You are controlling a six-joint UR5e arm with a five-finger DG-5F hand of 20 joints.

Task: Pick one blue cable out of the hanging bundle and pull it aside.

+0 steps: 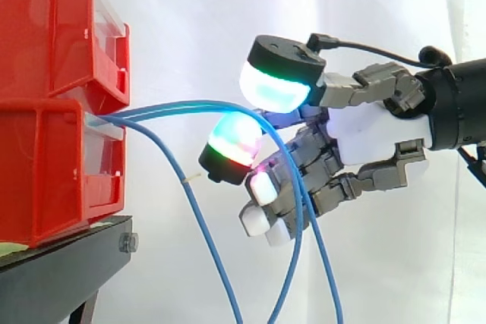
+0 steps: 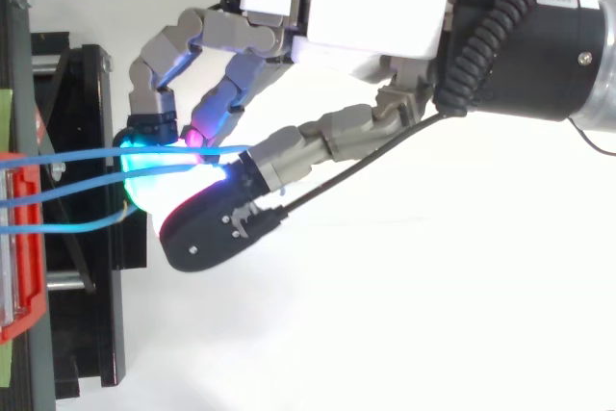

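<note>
Three thin blue cables leave the front of the lower red bin [image 1: 45, 180]. One blue cable [image 1: 194, 210] droops straight down. The other two cables [image 1: 190, 105] arch rightwards to my hand [image 1: 372, 130], pass between a white-cyan pad [image 1: 275, 89] above and a green-red pad [image 1: 234, 142] below, then hang down in front of the curled fingers. From above, the cables [image 2: 77, 158] run from the bin into the glowing pads of the hand [image 2: 356, 16]. The pads close on the arched cables; I cannot tell whether one or both are pinched.
Two red bins [image 1: 53, 28] are stacked at the left on a black stand [image 1: 61, 263], which also appears from above [image 2: 87, 93]. A white curtain hangs behind. Open room lies below and right of the hand.
</note>
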